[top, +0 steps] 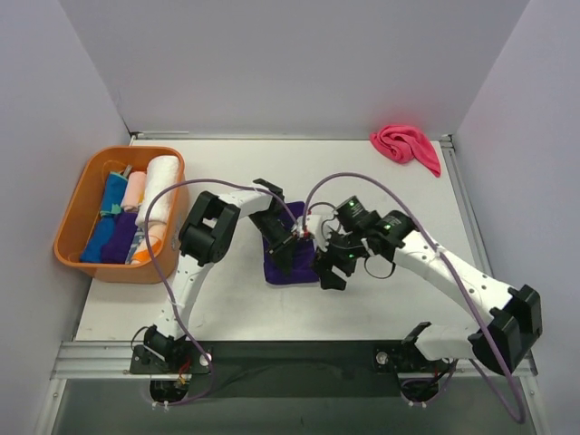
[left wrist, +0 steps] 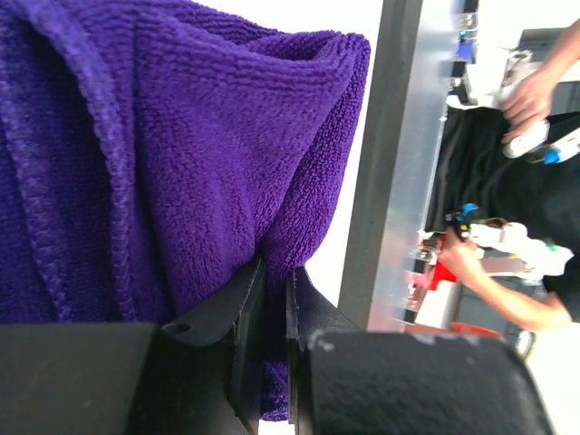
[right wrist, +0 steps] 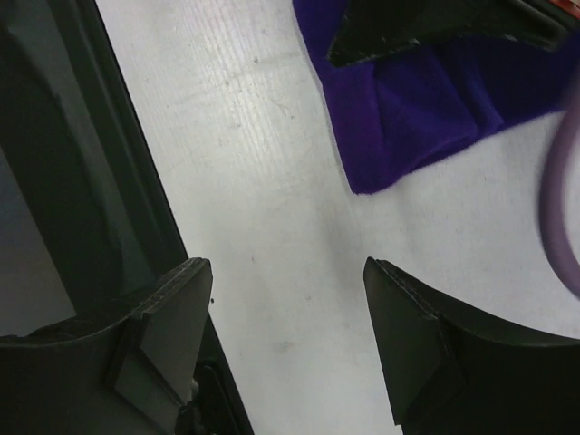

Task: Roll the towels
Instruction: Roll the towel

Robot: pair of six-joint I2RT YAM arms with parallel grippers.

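The white table (top: 227,172) is carrying three things. A basket (top: 71,217) is sitting at its left edge, about midway between the near and far sides, its rim reaching out past that edge in the top view. A purple towel (top: 288,274) is lying near the middle, folded into a rectangle running from far to near, well apart from the basket. A pink towel (top: 406,145) is lying crumpled in the far right corner, near the back wall and well apart from the purple one. In the right wrist view, a corner of the purple towel is resting flat on the lightly speckled surface, with bare table stretching between it and the table's dark edge.
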